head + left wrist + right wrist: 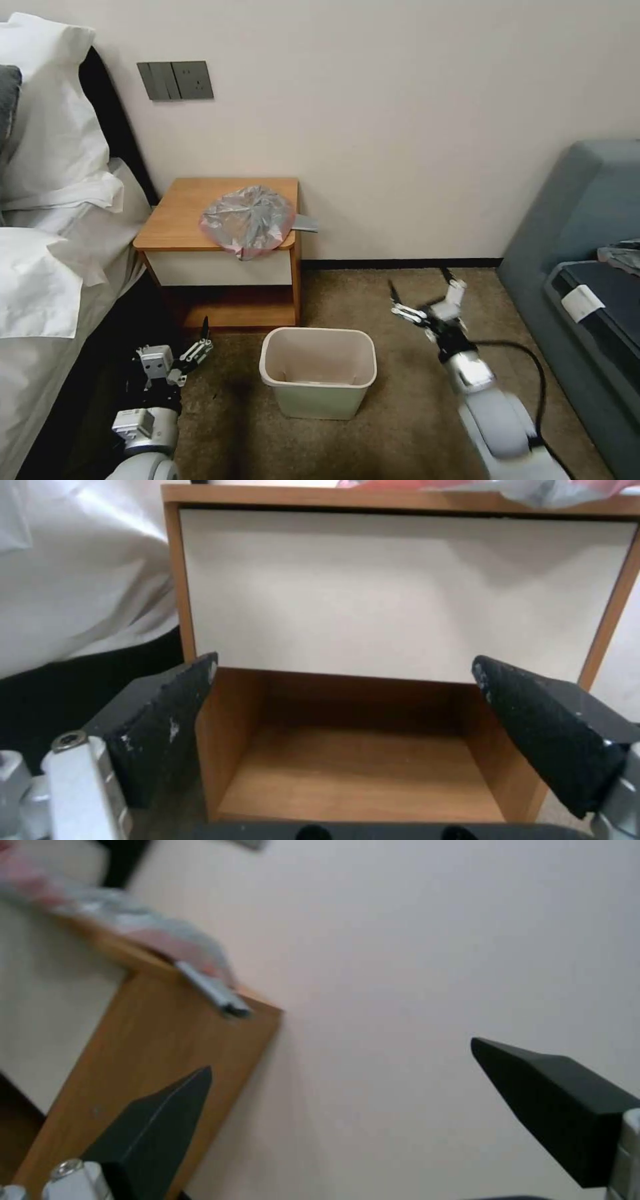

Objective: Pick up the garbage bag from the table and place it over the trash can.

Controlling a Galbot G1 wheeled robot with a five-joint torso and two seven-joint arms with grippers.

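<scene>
Step in hand: approach, as judged; the crinkly translucent grey-silver plastic garbage bag with a pinkish-red edge (248,219) lies ungrasped on the counter, a small orange-brown wooden nightstand with a white drawer front (193,207).

Bag position: front right part of the counter top, one fold overhanging the front edge above the drawer; well above and ahead of both sets of jaws.

Right gripper (423,297): jaws wide apart, holding nothing; raised over the carpet, aimed at the counter's right side panel and the wall.

Left gripper (189,346): jaws wide apart, holding nothing; low, facing the white drawer front and open lower shelf.

Trash can: the small cream-beige plastic bin with rolled rim (318,373) stands on the carpet between the two sets of jaws, just in front of the counter, unlined.

Next move, as judged: raise one set of jaws to counter-top height and close on the overhanging fold.

Edges: a thin grey flat item (305,223) projects past the counter's right edge beside the bag.

Open room: bare carpet right of the bin; the bed crowds the left gripper.
</scene>
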